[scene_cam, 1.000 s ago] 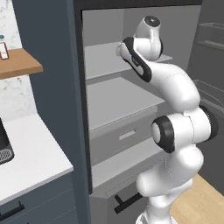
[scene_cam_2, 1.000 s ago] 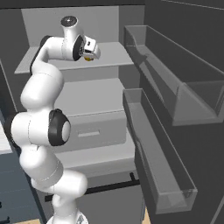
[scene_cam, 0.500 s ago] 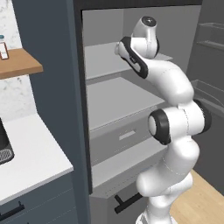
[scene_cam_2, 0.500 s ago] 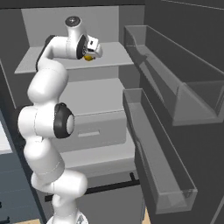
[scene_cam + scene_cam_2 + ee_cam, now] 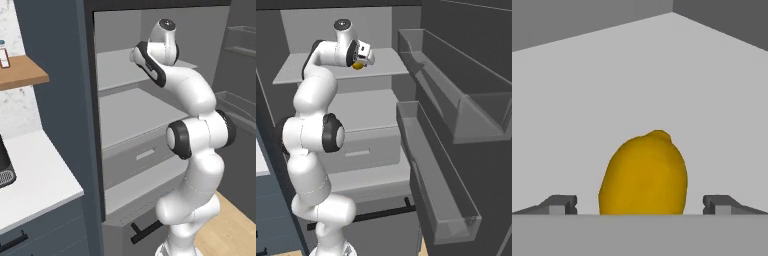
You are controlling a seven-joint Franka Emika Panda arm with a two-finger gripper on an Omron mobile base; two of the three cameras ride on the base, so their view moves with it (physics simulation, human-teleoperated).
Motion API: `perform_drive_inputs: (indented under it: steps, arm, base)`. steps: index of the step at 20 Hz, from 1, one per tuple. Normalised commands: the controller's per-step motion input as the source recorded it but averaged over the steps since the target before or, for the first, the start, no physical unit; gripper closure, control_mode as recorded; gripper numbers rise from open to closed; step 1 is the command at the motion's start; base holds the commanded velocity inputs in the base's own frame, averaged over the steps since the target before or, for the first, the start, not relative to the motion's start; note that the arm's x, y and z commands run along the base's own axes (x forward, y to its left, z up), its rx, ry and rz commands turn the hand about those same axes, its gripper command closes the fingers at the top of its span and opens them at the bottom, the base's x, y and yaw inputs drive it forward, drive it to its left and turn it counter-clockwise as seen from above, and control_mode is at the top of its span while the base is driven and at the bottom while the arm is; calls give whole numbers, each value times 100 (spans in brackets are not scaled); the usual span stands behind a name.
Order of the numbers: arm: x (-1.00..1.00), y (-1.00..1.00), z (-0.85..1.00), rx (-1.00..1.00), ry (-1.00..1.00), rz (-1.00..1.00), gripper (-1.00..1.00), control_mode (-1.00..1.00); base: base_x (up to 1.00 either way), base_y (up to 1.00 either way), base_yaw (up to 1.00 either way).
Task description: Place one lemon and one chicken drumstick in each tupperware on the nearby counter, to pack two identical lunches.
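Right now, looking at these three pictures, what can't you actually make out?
- Lemon: its underside is cut off at the bottom of the hand view; in the right base view the hand hides most of it.
- Gripper: whether its open fingers touch the lemon.
- Small jar on the wooden shelf: cropped by the left edge, too small to read.
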Motion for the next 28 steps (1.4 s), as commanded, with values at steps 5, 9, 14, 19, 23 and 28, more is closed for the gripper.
perform_drive_inputs:
  steps: [5,9,14,19,23,28]
  arm:
    - [12,0,-20,0,0,0,-100,-100]
    - [3,0,-6,0,0,0,-100,-100]
    - [0,0,0,0,0,0,-100,-100]
    - [0,0,0,0,0,0,100,-100]
    - [0,0,0,0,0,0,100,-100]
    - [0,0,0,0,0,0,100,-100]
  base:
    - [0,0,0]
    - [0,0,0]
    - [0,0,0]
    - [0,0,0]
    - [0,0,0]
    - [0,0,0]
